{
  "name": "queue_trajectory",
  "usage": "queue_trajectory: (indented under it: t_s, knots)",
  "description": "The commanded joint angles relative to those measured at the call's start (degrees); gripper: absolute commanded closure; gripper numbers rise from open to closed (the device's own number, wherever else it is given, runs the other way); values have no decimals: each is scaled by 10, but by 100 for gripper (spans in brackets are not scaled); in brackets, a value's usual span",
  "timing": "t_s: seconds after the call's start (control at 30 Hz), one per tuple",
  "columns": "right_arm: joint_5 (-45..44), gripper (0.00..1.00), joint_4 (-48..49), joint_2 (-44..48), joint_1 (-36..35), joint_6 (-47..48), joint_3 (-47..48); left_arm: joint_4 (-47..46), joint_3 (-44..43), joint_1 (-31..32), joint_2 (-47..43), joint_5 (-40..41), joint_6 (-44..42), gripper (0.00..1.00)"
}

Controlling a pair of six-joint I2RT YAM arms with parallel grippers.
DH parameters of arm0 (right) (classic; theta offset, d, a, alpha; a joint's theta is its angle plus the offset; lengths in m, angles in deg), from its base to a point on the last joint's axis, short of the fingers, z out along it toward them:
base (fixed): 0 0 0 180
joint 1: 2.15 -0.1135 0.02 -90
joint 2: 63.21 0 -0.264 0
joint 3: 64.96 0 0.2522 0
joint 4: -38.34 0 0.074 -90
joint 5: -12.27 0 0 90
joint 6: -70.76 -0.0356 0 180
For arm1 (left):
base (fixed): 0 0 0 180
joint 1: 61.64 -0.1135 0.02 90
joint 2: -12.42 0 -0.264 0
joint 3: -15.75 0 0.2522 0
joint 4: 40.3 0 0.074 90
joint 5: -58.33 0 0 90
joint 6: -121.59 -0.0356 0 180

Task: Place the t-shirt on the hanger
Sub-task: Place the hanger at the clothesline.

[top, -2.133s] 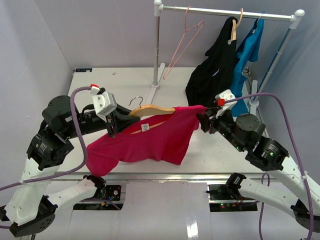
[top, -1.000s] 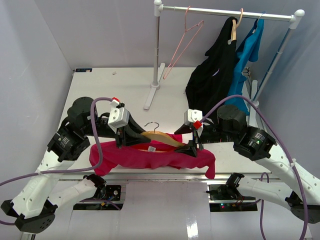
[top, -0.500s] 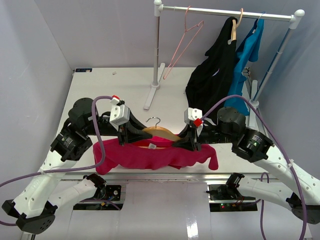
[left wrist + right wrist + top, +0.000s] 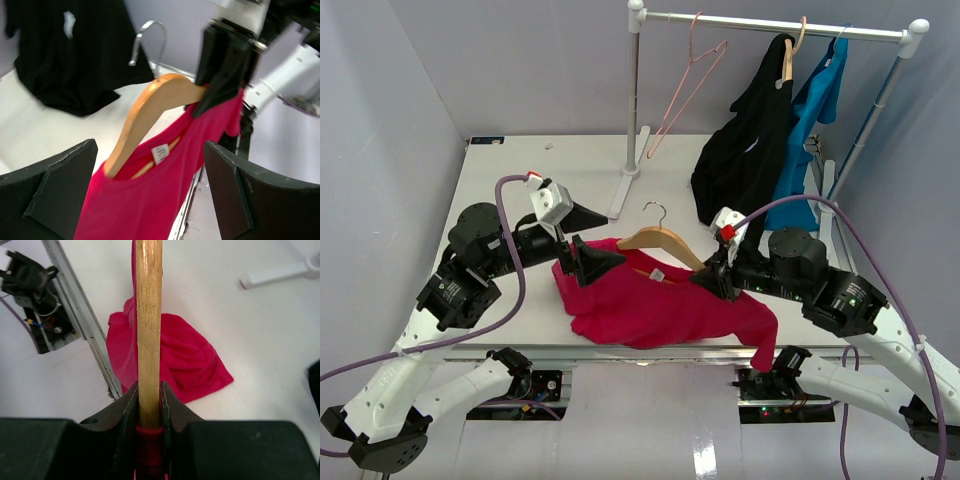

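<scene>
The left hand [image 4: 610, 238] stands wide apart with nothing between its fingers [image 4: 60, 185], poised just beside the near end of the hanger [image 4: 665, 242]. The right hand [image 4: 710, 280] is clamped on the hanger's far end, with a fold of the shirt [image 4: 660, 305] pinched against the wood. The hanger is held up off the table [image 4: 520, 170], tilted, its hook [image 4: 658, 210] uppermost. The shirt hangs from it in a bunch, its lower part resting on the table near the front edge. By the look of it the threading step is nearly done and the straightening is in hand. The next move likely calls for the left hand to take the loose shoulder or hem and draw the cloth even along the bar while the right keeps its grip. The left wrist view alone shows the near end of the bar running down inside the neck opening beside the white label [image 4: 161, 152], which the top view leaves unclear. The right wrist view alone shows how tightly the fingers [image 4: 129, 405] sit on the bar, red cloth between them. The top view shows the rack [image 4: 770, 22] behind, with a pink hanger [image 4: 692, 75], a black garment [image 4: 745, 150] and a blue shirt [image 4: 815, 95]
</scene>
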Motion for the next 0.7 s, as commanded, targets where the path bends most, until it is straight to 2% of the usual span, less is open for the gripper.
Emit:
queue_trajectory:
  t_s: [0.0,0.1,0.27,0.37,0.5,0.67]
  knots:
    - [-157,92,-51,13,2,-59,0,31,-49,2,11,115,53,2]
    - [-199,92,-82,25,2,-88,-12,37,-53,2,16,127,52,2]
    - [-239,92,-125,37,3,-113,-14,32,-29,2,11,198,76,2]
    - [-331,92,-152,27,3,-155,1,51,-32,2,21,245,94,2]
    - [-413,92,-157,-14,2,-182,53,46,-26,2,25,252,103,2]
    - [-495,92,-157,-101,3,-209,116,-20,39,2,-3,261,109,2]
